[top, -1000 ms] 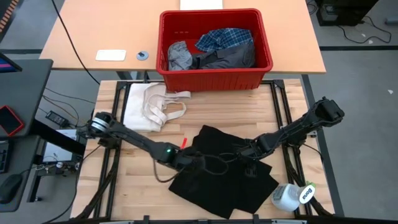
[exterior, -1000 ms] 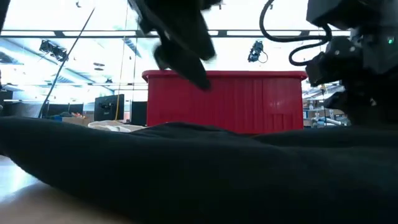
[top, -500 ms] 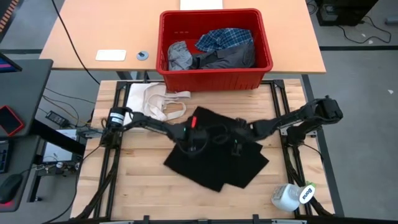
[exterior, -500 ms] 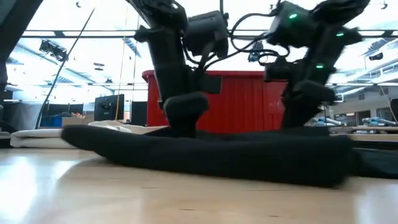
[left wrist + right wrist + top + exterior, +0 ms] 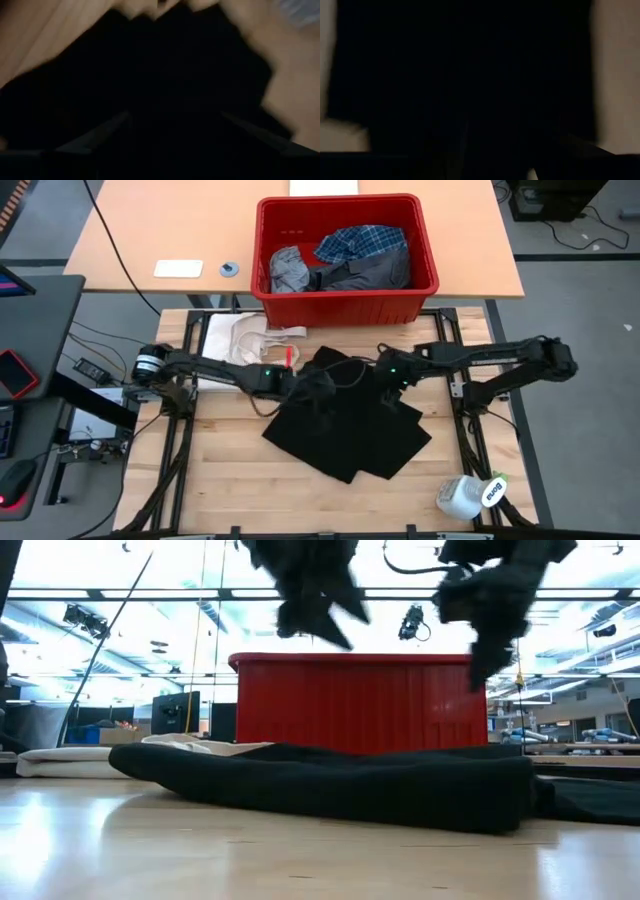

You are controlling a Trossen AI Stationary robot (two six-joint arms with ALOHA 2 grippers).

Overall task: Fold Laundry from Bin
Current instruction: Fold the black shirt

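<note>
On the wooden table, a folded black garment (image 5: 345,430) lies flat with both grippers raised above its far edge.

From above, the left gripper (image 5: 318,383) and the right gripper (image 5: 382,383) hang side by side over the garment's far edge, just near of the red bin (image 5: 346,302), which sits at the table's far side holding a light grey piece (image 5: 289,268), a dark grey piece (image 5: 362,273) and the plaid shirt (image 5: 362,241); a cream cloth with strap loops (image 5: 245,348) lies to the left, a white bottle (image 5: 468,496) at the near right corner. At table height, both grippers hang clear above the black garment, which shows as a low folded slab in front of the bin; the left gripper's fingers (image 5: 330,630) look spread and empty, while I cannot tell how the right gripper's stand. Each wrist view shows mostly black cloth over pale wood.
</note>
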